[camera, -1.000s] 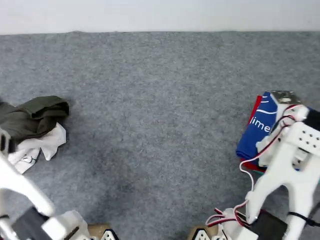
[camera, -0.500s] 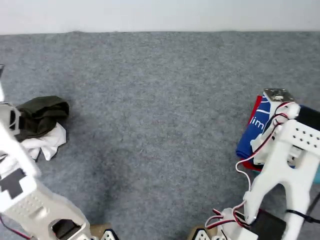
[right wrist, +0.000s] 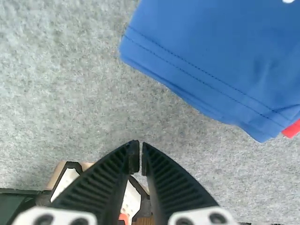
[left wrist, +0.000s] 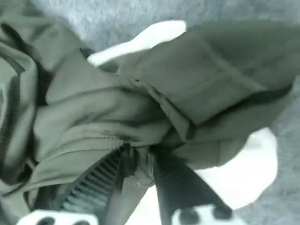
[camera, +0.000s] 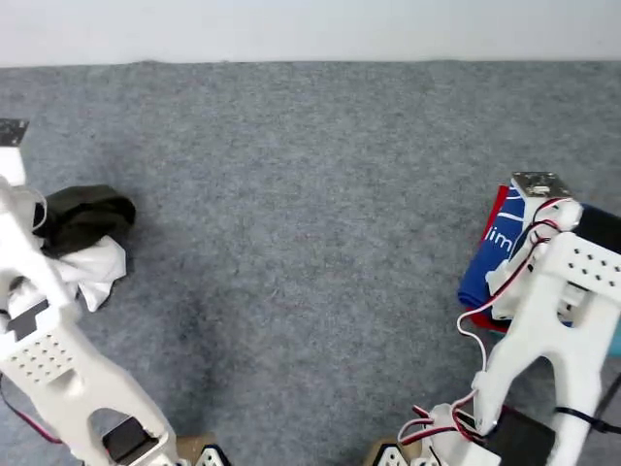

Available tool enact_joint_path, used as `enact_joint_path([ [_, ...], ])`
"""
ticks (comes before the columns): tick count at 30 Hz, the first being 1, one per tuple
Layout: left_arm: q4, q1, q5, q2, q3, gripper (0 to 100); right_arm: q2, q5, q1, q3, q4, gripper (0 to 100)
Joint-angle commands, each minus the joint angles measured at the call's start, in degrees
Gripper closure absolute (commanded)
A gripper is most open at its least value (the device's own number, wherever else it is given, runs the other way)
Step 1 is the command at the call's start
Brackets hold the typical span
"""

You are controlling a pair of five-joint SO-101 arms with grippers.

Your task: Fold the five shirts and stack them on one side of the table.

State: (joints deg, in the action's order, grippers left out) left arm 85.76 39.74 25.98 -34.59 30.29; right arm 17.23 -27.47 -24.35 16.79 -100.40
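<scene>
A crumpled olive shirt (camera: pixel 92 216) lies at the table's left edge, partly on a white shirt (camera: pixel 95 264). My left arm (camera: pixel 29 301) stands over this pile. In the left wrist view my left gripper (left wrist: pixel 137 157) is shut on a fold of the olive shirt (left wrist: pixel 140 93), with the white shirt (left wrist: pixel 243 173) underneath. At the right, a folded blue shirt (camera: pixel 495 254) rests on a red one (camera: pixel 498 206). My right gripper (right wrist: pixel 136 149) is shut and holds nothing, above the mat just off the blue shirt's (right wrist: pixel 225 51) hem; a red corner (right wrist: pixel 293 129) peeks out.
A grey felt mat (camera: pixel 310 194) covers the table and stretches wide between the two piles. A pale wall (camera: pixel 310 29) runs along the far edge. Both arm bases and red-white cables (camera: pixel 485 320) sit at the near edge.
My left arm has swung up from the near left corner over the olive and white pile, and the olive shirt now looks more bunched. The right arm shifted only slightly.
</scene>
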Motion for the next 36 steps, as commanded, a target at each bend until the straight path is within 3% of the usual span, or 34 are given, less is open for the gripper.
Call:
enact_joint_path([
  [1,5.6,-1.8,-0.8,1.3,7.9,99,2.6,0.5,0.4,-0.4,-2.4,98.3],
  [4,10.8,-3.4,-1.3,3.2,14.7,99,2.6,0.5,0.3,-0.4,-2.4,98.3],
  [8,14.7,-5.9,-7.4,6.1,25.0,99,2.7,0.5,0.3,-0.7,-2.4,98.3],
  [18,14.7,-19.7,-15.1,15.1,37.6,99,2.7,0.5,0.1,-0.7,-2.5,98.3],
  [30,14.8,-52.3,-15.0,23.9,39.6,99,2.7,0.5,0.1,-0.4,-2.5,98.3],
  [36,14.9,-55.6,-15.0,25.1,32.4,99,2.7,0.5,0.1,-0.4,-2.5,98.3],
])
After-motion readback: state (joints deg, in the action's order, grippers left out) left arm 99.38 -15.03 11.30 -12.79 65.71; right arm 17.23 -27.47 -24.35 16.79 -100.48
